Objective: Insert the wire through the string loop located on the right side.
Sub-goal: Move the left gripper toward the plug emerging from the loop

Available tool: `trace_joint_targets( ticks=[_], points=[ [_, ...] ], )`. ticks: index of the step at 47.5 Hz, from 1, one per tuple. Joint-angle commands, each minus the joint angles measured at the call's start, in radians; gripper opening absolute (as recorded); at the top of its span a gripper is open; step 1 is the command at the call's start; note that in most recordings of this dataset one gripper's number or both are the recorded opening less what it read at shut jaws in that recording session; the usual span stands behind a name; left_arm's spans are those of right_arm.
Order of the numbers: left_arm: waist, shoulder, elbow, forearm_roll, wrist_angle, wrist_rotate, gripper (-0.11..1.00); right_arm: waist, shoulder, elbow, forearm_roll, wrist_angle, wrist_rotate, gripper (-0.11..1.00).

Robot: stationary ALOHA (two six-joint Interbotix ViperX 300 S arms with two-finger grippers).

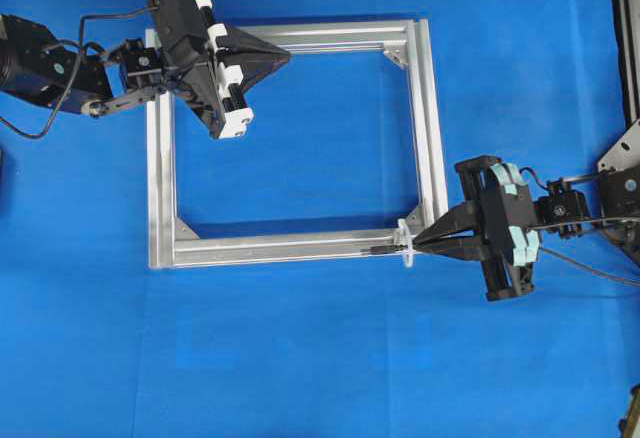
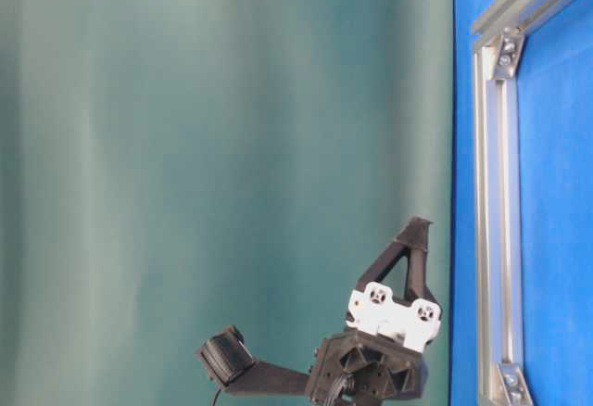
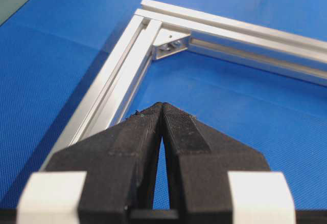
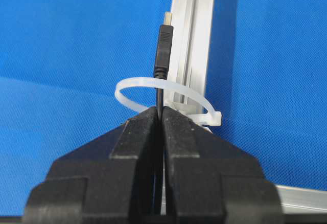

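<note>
The wire's plug [image 4: 163, 50] sticks out past the white string loop [image 4: 134, 83], and its thin black cable runs back through the loop into my right gripper [image 4: 160, 109], which is shut on it just behind the loop. From overhead, the plug [image 1: 384, 250] lies along the aluminium frame's [image 1: 160, 188] bottom rail, left of the string loop [image 1: 405, 245], with the right gripper [image 1: 420, 243] on the loop's right. My left gripper [image 3: 162, 105] is shut and empty, hovering over the frame's top rail near its middle.
A blue mat covers the table under the square frame [image 3: 122, 75], which has silver corner brackets [image 3: 171, 42]. The left gripper [image 2: 419, 225] shows in the table-level view beside the frame's rail [image 2: 496, 193]. A dark stand [image 1: 625, 38] runs along the right edge.
</note>
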Motion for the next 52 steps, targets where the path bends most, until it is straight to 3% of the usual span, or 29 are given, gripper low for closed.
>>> trace_joint_targets(
  ticks=[1, 13, 37, 52],
  points=[
    [-0.003, -0.031, -0.014, 0.003, -0.008, -0.002, 0.00, -0.002, -0.008, -0.012, 0.003, -0.008, 0.000, -0.04],
    [-0.066, -0.031, -0.009, 0.003, -0.008, -0.014, 0.00, -0.003, -0.008, -0.015, 0.003, -0.011, -0.003, -0.04],
    [-0.394, -0.031, -0.006, 0.003, -0.008, -0.084, 0.00, -0.003, -0.008, -0.015, 0.003, -0.011, -0.003, -0.04],
    [-0.462, -0.029, -0.011, 0.002, -0.008, -0.107, 0.00, -0.003, -0.008, -0.015, 0.003, -0.011, -0.003, -0.04]
  ],
)
